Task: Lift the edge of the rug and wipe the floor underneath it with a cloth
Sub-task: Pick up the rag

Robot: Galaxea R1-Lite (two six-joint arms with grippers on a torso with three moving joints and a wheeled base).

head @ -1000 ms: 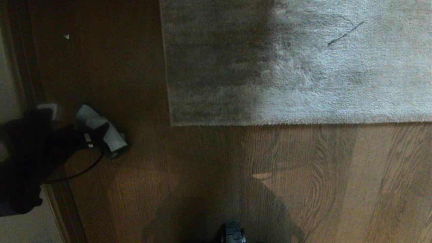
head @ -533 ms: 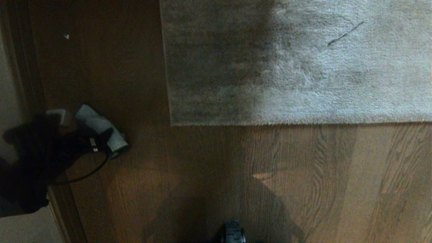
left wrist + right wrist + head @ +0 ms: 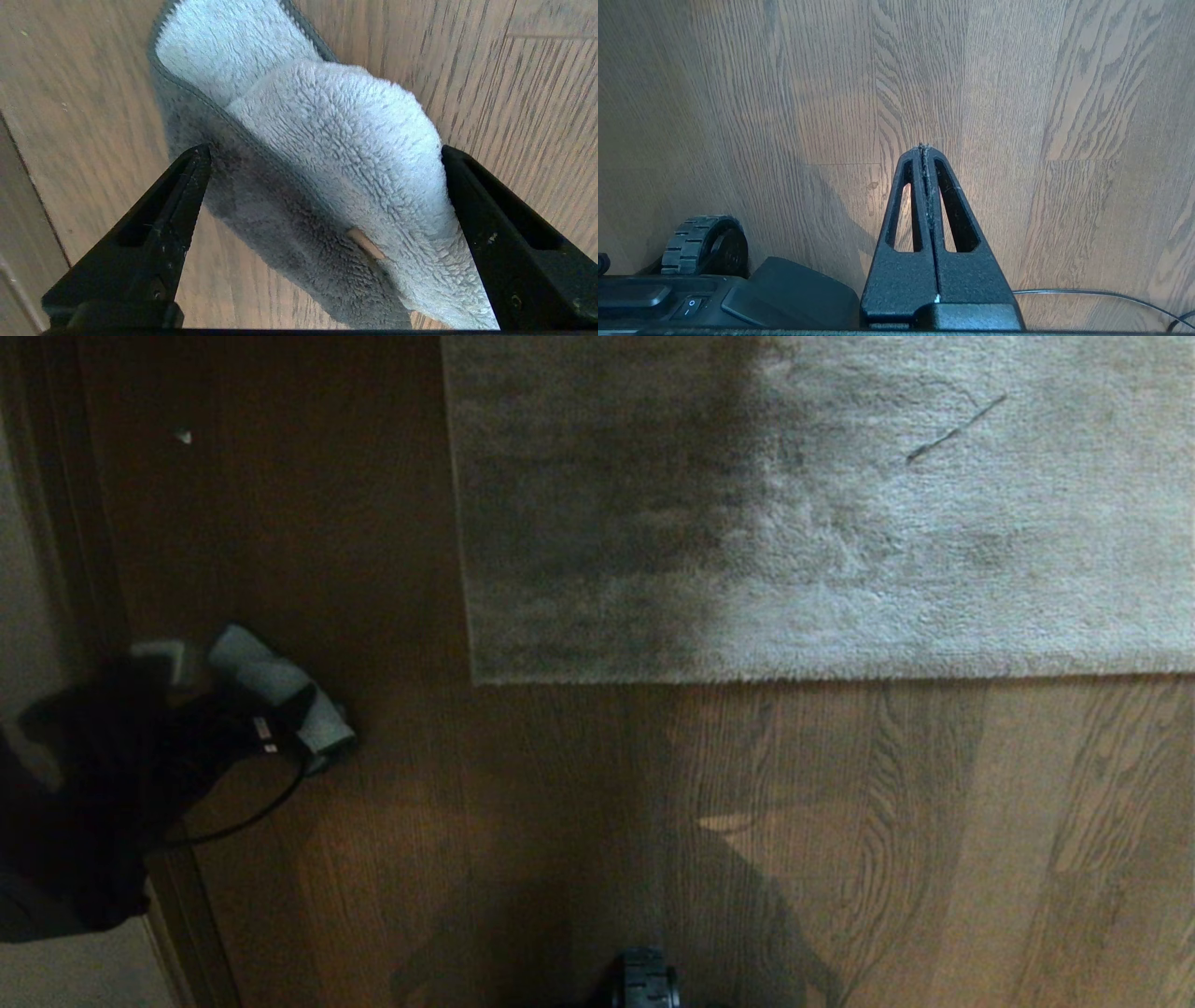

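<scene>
The left tool [image 3: 327, 154] stands wide, its two black fingers [image 3: 159, 233] straddling the cloth [image 3: 336, 158], one on each side of the folded rag, which lies bunched on the floor [image 3: 523, 821]. In the head view the left tool [image 3: 238, 695] and the cloth [image 3: 280, 686] sit at about nine o'clock, well apart from the rug edge [image 3: 747, 674]. The rug [image 3: 822, 504] fills the sector from twelve to two o'clock, lying flat with its square corner [image 3: 478, 677] nearest the cloth. A thin dark streak [image 3: 954, 427] marks the pile at one o'clock. The right tool [image 3: 924, 147] hangs above bare floor [image 3: 1017, 93] with its fingers pressed together, holding nothing, beside the base's wheel [image 3: 705, 245]. No container appears in any view.
</scene>
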